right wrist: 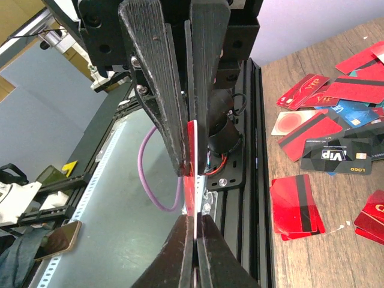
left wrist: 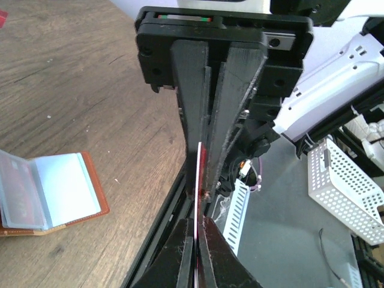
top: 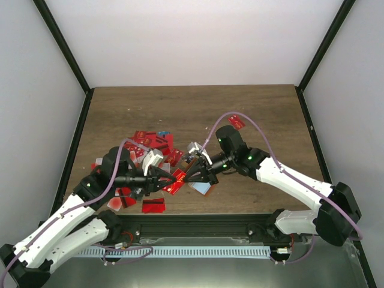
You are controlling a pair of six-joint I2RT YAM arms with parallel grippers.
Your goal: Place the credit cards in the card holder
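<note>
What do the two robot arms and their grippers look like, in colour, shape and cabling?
Both the left arm and the right arm have white link shells with black joints, small green lights and a thin purple cable looping alongside. The left gripper and the right gripper are black, with two long tapering fingers ridged across their faces.

Left gripper [top: 175,177] and right gripper [top: 189,176] meet tip-to-tip, both clamped.
</note>
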